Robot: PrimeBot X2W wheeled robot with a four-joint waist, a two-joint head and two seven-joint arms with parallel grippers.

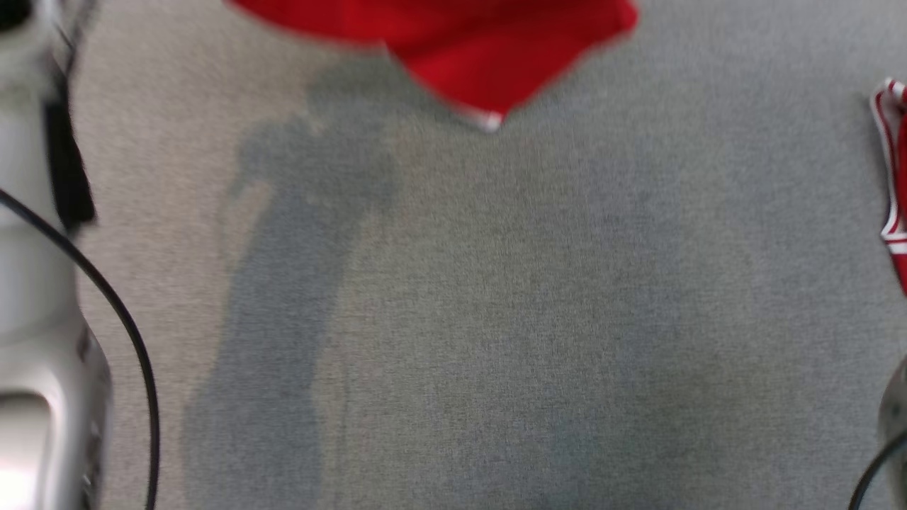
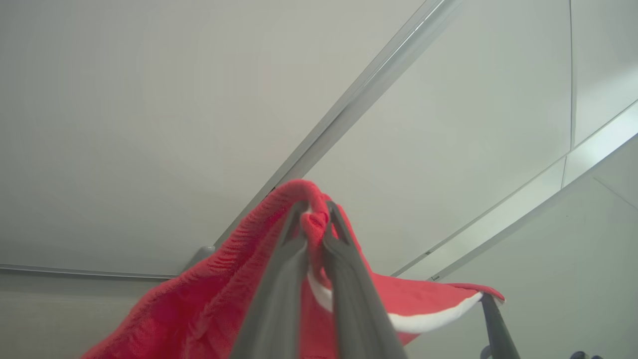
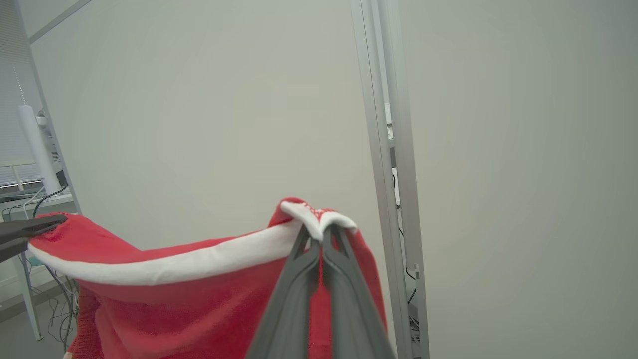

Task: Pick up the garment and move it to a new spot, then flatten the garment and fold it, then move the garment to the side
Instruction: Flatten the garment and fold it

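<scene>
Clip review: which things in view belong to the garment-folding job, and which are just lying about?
In the job: red garment with white trim; left gripper and right gripper, each shut on it.
Lying about: red-and-white striped cloth at the head view's right edge; black cable; metal post.

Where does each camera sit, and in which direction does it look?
Head view: on the head, looking down at the grey surface; garment corner at top, left arm at left.
Left wrist view: along the left gripper, shut on the garment, toward pale panels.
Right wrist view: along the right gripper, shut on the garment's white hem.
Wrist views share the garment.
</scene>
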